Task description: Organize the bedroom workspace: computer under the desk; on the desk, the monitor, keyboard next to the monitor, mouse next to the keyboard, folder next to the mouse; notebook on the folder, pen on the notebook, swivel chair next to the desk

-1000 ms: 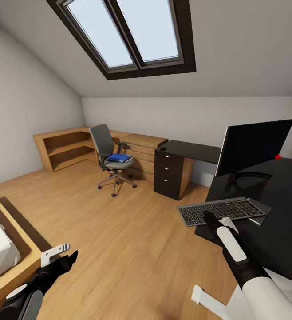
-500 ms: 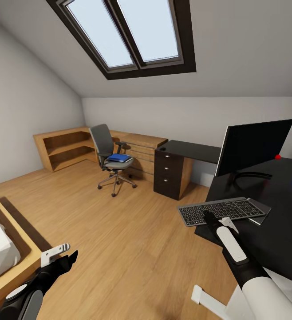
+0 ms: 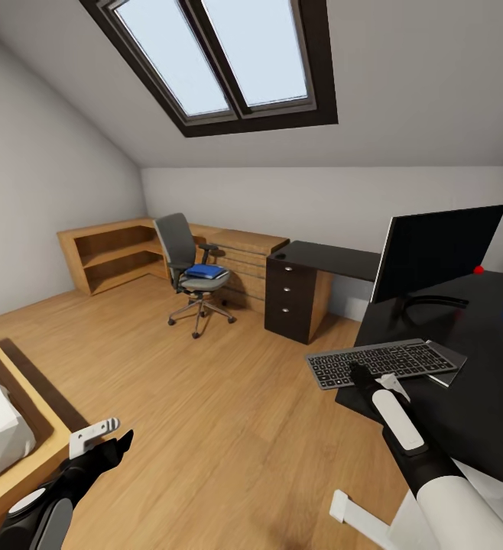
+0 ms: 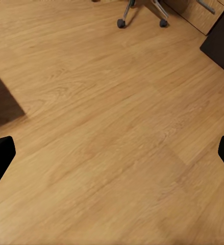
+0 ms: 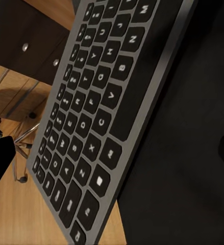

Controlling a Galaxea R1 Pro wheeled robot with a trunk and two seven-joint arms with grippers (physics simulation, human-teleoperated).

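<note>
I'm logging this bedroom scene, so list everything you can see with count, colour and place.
monitor: one, black screen, standing on the desk
keyboard: one, silver-grey with black keys, on the desk, its end jutting past the edge
desk: one, black top, at right, running to a drawer unit by the far wall
notebook: one, grey, partly under the keyboard
swivel chair: one, grey, by the wood cabinets
folder: one, blue, on the chair seat
wood cabinets: light wood, far wall
skylight: one, dark frame, sloped ceiling
left pincer: open, over bare floor
right pincer: open, at the keyboard's near edge
</note>
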